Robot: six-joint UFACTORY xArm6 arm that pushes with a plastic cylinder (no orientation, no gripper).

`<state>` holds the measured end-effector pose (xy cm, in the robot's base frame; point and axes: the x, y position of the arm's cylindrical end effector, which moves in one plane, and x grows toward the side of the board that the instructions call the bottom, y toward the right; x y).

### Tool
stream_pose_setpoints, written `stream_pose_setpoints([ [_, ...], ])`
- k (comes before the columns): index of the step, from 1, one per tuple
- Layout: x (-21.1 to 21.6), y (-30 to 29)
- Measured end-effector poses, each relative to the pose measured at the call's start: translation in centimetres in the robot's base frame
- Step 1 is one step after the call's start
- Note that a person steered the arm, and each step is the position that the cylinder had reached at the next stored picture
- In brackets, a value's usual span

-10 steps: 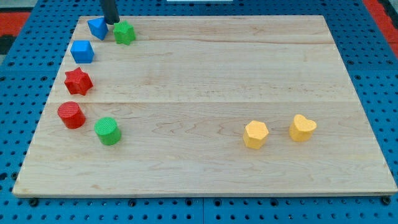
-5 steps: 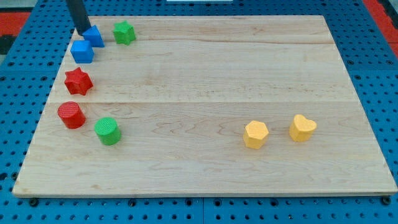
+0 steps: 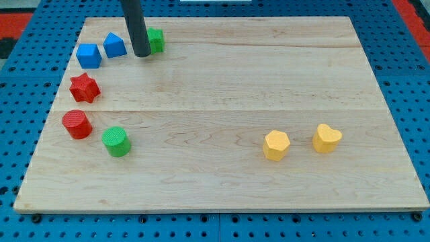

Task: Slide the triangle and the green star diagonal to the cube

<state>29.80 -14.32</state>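
The blue triangle sits near the board's top left, just right of the blue cube and close to it. The green star lies further right, partly hidden behind the dark rod. My tip rests on the board between the triangle and the star, touching or nearly touching the star's left side.
A red star, a red cylinder and a green cylinder run down the board's left side. A yellow hexagon and a yellow heart sit at the lower right. The wooden board lies on blue pegboard.
My tip moved from the triangle's upper left to its right side. The triangle shifted a little right and down. The green star moved right, away from the triangle.
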Motion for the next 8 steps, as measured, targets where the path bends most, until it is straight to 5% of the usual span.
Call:
stream_pose_setpoints([
  [3, -2.3, 6.9],
  [6, -5.1, 0.3],
  [8, -5.0, 2.0],
])
